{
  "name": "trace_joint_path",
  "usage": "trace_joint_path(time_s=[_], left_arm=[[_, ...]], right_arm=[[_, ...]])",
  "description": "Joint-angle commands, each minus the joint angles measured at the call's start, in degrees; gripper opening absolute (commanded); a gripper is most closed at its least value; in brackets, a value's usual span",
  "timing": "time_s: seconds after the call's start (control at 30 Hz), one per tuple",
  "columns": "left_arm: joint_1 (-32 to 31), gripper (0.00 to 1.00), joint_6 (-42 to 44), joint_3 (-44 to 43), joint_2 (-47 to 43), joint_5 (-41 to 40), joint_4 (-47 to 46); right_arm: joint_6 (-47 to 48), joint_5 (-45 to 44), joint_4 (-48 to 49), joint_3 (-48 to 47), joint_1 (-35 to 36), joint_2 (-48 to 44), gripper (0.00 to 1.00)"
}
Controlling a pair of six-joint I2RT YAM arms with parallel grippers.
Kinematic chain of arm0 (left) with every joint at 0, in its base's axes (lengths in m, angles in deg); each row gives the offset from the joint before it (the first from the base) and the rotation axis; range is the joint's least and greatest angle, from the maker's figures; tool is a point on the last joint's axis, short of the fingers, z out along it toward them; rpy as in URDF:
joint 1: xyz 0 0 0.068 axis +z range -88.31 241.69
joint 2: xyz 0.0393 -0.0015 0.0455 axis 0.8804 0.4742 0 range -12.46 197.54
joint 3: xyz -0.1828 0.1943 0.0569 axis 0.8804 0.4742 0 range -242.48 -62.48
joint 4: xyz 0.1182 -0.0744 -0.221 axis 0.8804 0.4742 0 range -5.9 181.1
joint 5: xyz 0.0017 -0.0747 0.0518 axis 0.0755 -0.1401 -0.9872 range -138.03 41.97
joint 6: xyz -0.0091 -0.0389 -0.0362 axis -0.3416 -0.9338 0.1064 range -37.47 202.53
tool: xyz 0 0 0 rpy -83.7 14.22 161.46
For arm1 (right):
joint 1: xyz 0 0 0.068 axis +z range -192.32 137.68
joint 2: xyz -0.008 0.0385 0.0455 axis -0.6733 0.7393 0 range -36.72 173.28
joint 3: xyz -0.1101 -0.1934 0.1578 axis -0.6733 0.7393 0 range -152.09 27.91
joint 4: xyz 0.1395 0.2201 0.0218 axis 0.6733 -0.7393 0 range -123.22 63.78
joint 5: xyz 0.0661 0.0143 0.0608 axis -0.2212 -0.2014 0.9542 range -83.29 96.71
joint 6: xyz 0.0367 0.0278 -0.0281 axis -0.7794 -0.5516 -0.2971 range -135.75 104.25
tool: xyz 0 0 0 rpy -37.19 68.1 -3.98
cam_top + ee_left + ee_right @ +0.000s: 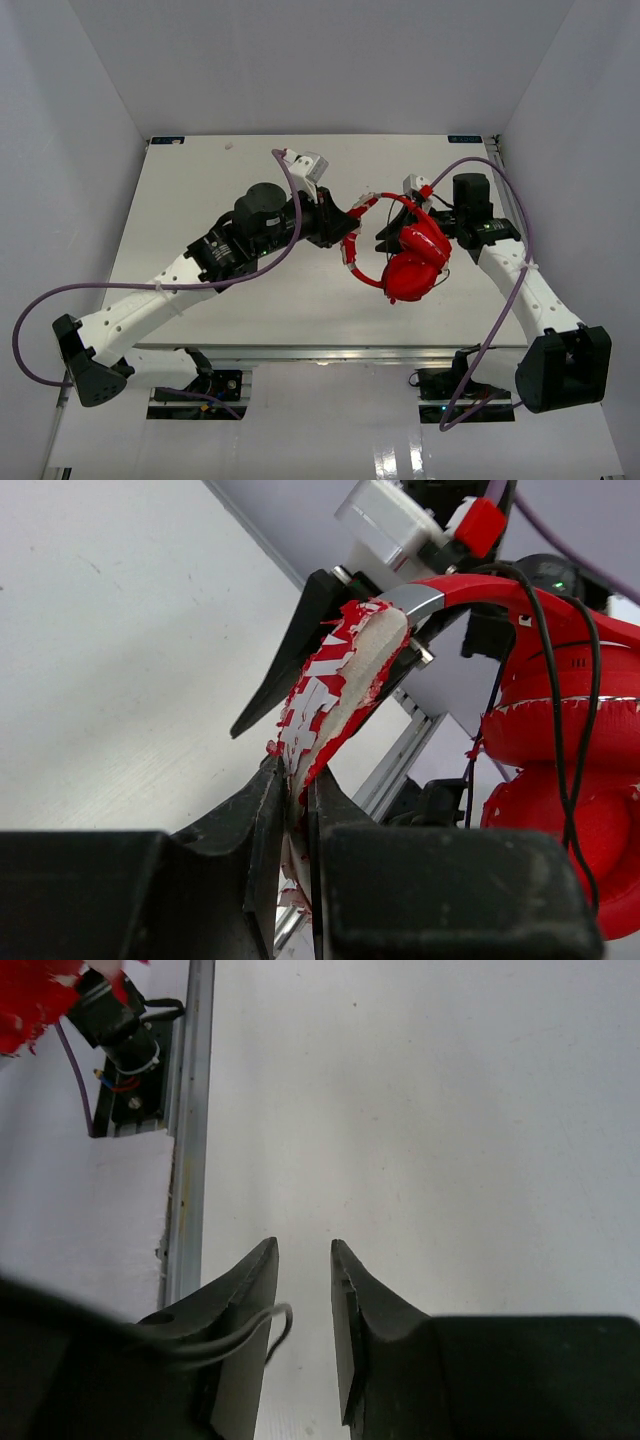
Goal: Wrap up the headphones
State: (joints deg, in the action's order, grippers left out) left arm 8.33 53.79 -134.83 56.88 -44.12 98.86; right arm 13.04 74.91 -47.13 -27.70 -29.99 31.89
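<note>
**A:** Where are the headphones, and what holds them?

**B:** The red headphones (405, 262) sit just ahead of the left claw (297, 780). Its jaws are pressed together on the headband (340, 680), pinching the padded strip edge-on. The two ear cups (570, 750) lie beyond that claw and to its right, one against the other. They hang clear of the table (200, 190).

**A:** And the right claw?

**B:** The right claw (303, 1255) has its jaws spread partway, with nothing between them. Only bare table lies ahead of it. A scrap of red shows far off to its upper left.

**A:** How will the headphones handle?

**B:** They look light. The headband looks springy but stiff enough to carry the cups. Its red covering is flaking off pale foam, so a hard pinch there may shed more. The cups look glossy and round, so I judge them slippery for narrow fingers.

**A:** Where should the free claw take hold?

**B:** On the cable (555, 680), the thin black line draped across the cups. It looks limp and likely to slide, so I would pinch it fully, on a loose stretch away from the cups.
</note>
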Motion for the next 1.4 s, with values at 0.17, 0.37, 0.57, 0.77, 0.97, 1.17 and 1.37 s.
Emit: trace_joint_path(time_s=[0.17, 0.37, 0.57, 0.77, 0.97, 1.17, 1.37], left_arm=[[-0.2, 0.00, -1.3, -8.0, 0.0, -2.3, 1.1], [-0.2, 0.00, -0.6, -10.1, 0.2, -11.8, 3.0], [-0.2, 0.00, -2.0, -10.4, -0.7, -18.0, 3.1], [-0.2, 0.00, -3.9, -8.9, -1.6, -21.1, 2.6], [-0.2, 0.00, -6.0, -6.0, -3.6, -26.0, 0.2], [-0.2, 0.00, -9.3, -2.7, -4.2, -27.5, -2.5], [-0.2, 0.00, -9.8, -1.9, -3.8, -29.2, -3.1]], right_arm=[[-24.4, 7.1, 33.4, 7.1, -0.1, 1.6, 0.49], [-21.0, 5.3, 29.3, 10.2, -0.1, -0.9, 0.36], [-18.4, 3.6, 26.4, 13.1, -0.1, -3.2, 0.38], [-19.6, 4.3, 25.8, 12.9, -0.1, -4.3, 0.27], [-19.7, 3.1, 24.4, 13.8, -0.1, -6.2, 0.31], [-19.4, 1.7, 23.5, 14.7, -0.1, -8.5, 0.36], [-17.0, -0.3, 20.7, 14.4, 0.0, -9.9, 0.36]])
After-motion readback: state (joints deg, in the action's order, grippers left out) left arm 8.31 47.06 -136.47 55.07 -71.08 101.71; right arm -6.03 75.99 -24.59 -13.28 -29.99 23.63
